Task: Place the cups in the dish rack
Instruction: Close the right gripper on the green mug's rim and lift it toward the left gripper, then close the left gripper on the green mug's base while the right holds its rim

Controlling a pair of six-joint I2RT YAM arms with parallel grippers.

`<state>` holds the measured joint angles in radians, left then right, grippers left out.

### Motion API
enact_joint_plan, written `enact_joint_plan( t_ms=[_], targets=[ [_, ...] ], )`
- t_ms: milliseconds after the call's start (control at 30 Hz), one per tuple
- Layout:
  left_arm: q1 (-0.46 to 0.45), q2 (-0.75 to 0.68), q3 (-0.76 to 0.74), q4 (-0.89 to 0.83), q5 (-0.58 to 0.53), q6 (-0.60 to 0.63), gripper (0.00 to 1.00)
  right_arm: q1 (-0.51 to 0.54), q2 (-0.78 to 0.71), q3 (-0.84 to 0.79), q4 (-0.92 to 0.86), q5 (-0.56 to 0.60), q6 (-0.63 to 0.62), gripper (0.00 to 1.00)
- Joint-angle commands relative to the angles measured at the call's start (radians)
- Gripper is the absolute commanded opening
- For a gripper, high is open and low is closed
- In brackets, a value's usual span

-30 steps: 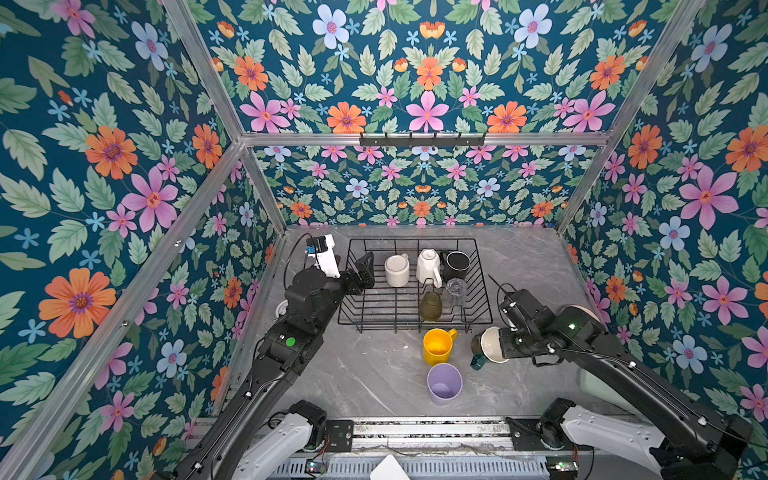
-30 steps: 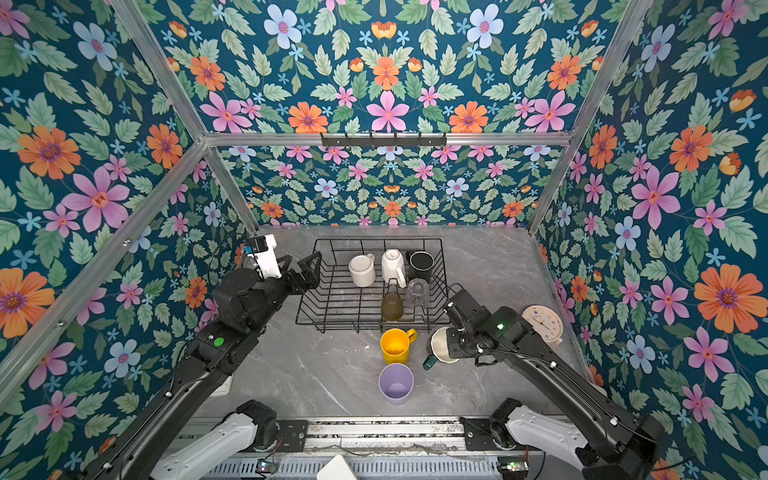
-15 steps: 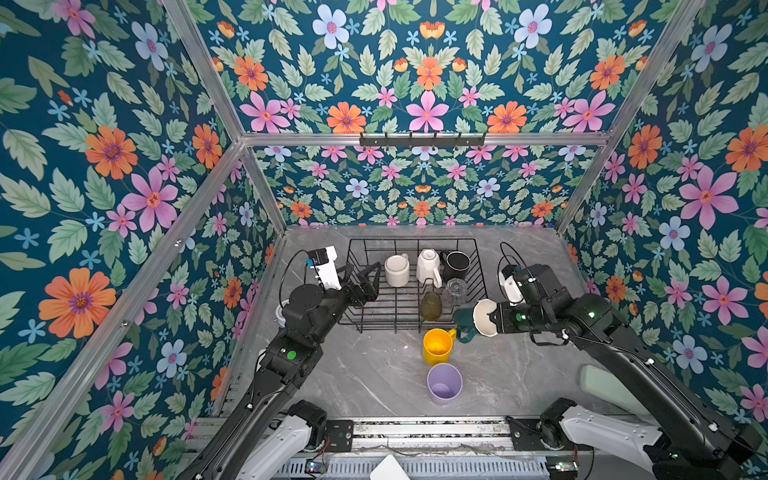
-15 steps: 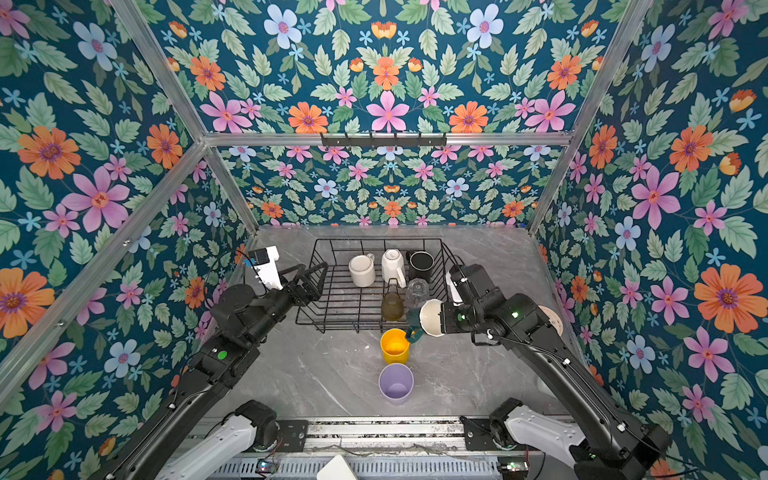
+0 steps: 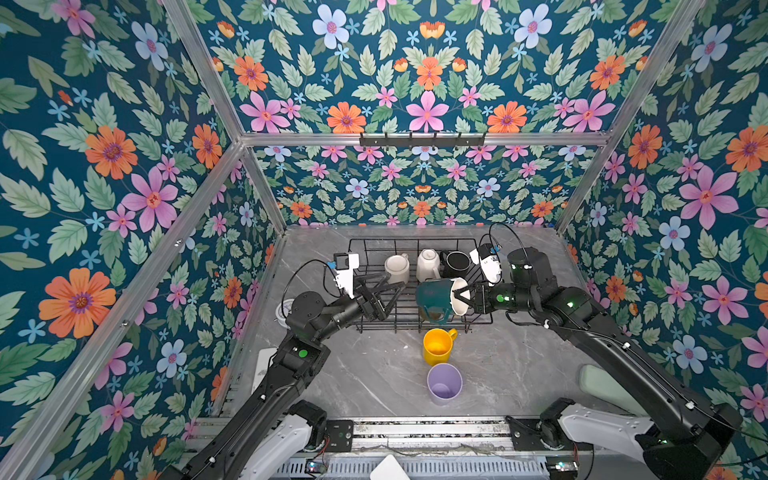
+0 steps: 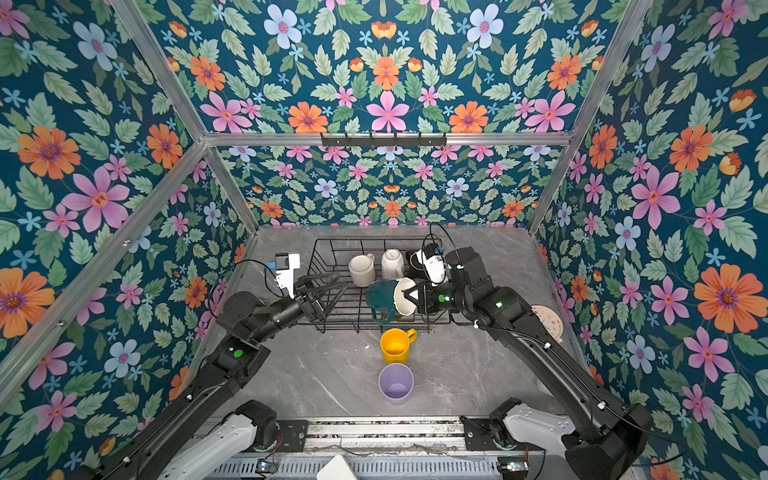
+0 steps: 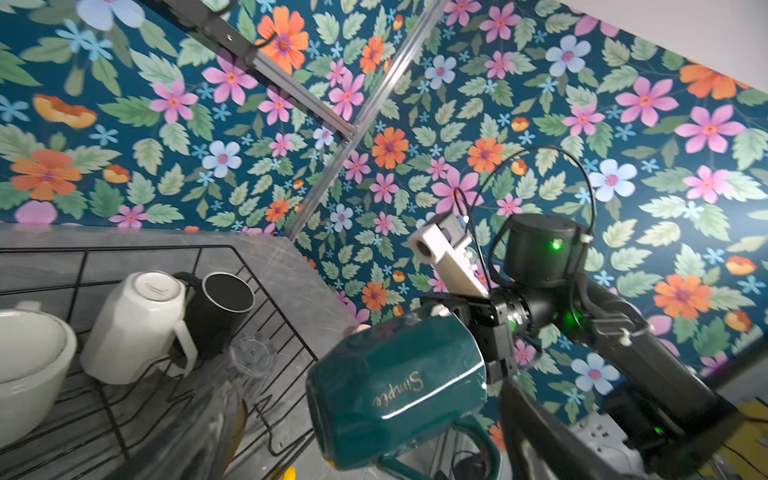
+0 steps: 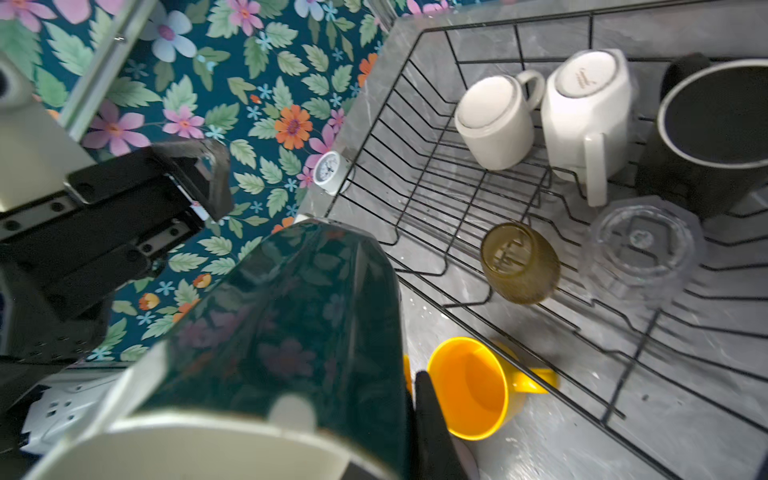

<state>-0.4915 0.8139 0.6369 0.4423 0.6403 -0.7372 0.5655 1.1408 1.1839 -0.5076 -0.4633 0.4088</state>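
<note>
My right gripper (image 5: pixel 462 297) is shut on the rim wall of the teal mug (image 5: pixel 435 297) (image 6: pixel 383 297). The mug lies on its side in the air over the front of the black wire dish rack (image 5: pixel 411 240), base toward the left arm. One black finger (image 8: pixel 432 415) lies on its outer wall. My left gripper (image 5: pixel 386 291) hangs open just left of the mug, holding nothing. Two white mugs (image 5: pixel 397 268) (image 5: pixel 428 264) and a black mug (image 5: pixel 457 262) stand in the rack. An olive glass (image 8: pixel 519 262) and a clear glass (image 8: pixel 642 249) sit upside down there. A yellow mug (image 5: pixel 436 345) and a lilac tumbler (image 5: pixel 444 382) stand on the table.
A round clock (image 5: pixel 282 309) lies by the rack's left side and another (image 6: pixel 548 322) at the right wall. A black hook rail (image 5: pixel 422 139) hangs on the back frame. A pale green object (image 5: pixel 602 382) lies at the front right.
The right arm has lifted the teal mug from the table at the front right and carried it left over the rack. The open left gripper has shifted right toward it.
</note>
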Motion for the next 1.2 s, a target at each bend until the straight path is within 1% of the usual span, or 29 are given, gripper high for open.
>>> enact_joint_plan(
  t_ms=[0, 167, 533, 700, 833, 1000, 1167],
  targets=[
    [0.001, 0.006, -0.008, 0.128, 0.135, -0.050, 0.99, 0.000, 0.002, 0.000, 0.216, -0.119, -0.015, 0.00],
    [0.000, 0.008, -0.009, 0.144, 0.181, -0.057, 0.99, -0.001, 0.029, 0.000, 0.313, -0.215, 0.002, 0.00],
    [0.001, 0.029, -0.019, 0.155, 0.208, -0.065, 0.99, -0.001, 0.038, -0.021, 0.432, -0.345, 0.027, 0.00],
    [0.001, 0.039, -0.020, 0.203, 0.237, -0.084, 0.99, 0.000, 0.053, -0.026, 0.477, -0.381, 0.038, 0.00],
    [0.001, 0.042, -0.021, 0.227, 0.252, -0.095, 0.99, 0.001, 0.076, -0.029, 0.529, -0.436, 0.060, 0.00],
    [0.001, 0.045, -0.029, 0.287, 0.272, -0.126, 0.99, 0.005, 0.098, -0.030, 0.569, -0.468, 0.069, 0.00],
    [0.001, 0.053, -0.027, 0.295, 0.282, -0.129, 0.99, 0.029, 0.131, -0.013, 0.572, -0.474, 0.053, 0.00]
  ],
)
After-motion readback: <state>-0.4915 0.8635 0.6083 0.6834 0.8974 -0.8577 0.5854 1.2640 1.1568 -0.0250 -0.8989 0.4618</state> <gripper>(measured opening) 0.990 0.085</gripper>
